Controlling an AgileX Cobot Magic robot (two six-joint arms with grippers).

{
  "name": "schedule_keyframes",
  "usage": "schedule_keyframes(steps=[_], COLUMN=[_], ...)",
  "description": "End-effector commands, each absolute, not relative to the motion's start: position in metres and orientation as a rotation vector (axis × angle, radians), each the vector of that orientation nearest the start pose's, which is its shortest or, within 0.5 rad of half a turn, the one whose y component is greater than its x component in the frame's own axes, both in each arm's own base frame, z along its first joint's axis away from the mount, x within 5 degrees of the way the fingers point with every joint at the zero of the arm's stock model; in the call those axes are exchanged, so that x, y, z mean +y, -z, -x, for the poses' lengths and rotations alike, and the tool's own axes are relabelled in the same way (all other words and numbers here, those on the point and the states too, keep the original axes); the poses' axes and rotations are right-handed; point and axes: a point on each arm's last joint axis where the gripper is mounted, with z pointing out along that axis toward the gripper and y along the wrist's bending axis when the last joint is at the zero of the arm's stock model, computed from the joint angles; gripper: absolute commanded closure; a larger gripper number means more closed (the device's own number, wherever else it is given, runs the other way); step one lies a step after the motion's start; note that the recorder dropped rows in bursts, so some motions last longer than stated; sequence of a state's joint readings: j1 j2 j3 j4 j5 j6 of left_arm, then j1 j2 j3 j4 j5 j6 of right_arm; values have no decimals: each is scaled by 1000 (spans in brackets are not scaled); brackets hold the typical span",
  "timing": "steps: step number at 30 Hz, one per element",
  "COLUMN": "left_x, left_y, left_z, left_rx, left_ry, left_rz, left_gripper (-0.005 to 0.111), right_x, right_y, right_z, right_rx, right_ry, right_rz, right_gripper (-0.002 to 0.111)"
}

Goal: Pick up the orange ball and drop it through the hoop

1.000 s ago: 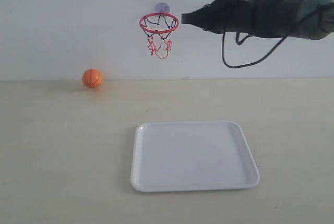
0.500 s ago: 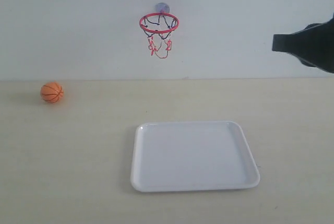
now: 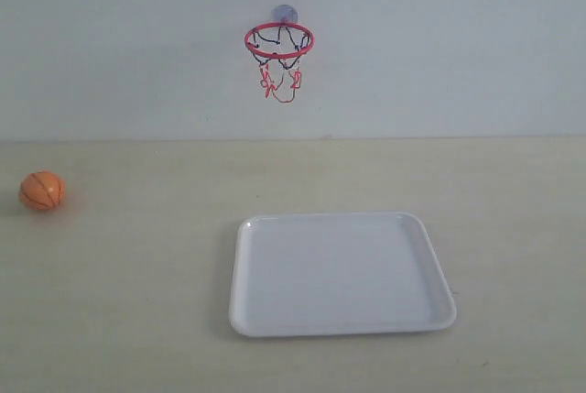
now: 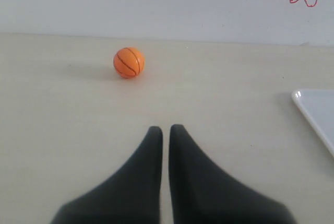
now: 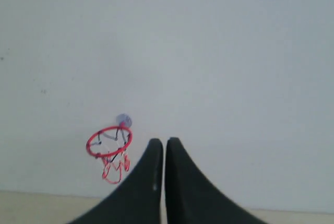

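The pale table (image 3: 128, 301) carries the orange ball (image 3: 42, 191) at far left and a white tray (image 3: 339, 274), well apart.

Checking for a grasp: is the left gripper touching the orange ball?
Apart. Left wrist view shows bare table between the left gripper and the orange ball.

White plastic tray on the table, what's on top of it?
Nothing: the white rectangular tray is bare. The small orange ball rests on the table, far to the tray's left. Anything beneath the tray is hidden.
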State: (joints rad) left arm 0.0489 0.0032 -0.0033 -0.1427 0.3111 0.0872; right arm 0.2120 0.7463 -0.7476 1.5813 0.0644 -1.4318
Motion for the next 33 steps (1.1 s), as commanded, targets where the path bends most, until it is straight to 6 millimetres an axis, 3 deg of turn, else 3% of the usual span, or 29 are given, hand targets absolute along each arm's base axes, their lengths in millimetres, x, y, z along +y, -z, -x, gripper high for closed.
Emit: schedule_keyframes(steps=[1,7,17,19,33], left_x=[-1,-1,-1,-1,-1], left_y=[-186,-186,-186,-186,-186], left_z=[-54,-54,-54,-54,-54], left_rx=[1783,1783,1783,1783,1783], left_ry=[49,49,49,49,49], left_rz=[68,68,68,68,68], left_gripper=[103,103,103,103,103], right_x=[23,6,-6,-6,-6], right_y=[-403,-369,-231,-212,-216], right_z=[-123,-91,-67,-65,-63], right_rx=[1393,1370,1541,1565,1528], right_ry=[-281,-205,-98,-112,-172], right_rz=[11,-84,-164,-177,-231], right_gripper=[107,107,107,107,107])
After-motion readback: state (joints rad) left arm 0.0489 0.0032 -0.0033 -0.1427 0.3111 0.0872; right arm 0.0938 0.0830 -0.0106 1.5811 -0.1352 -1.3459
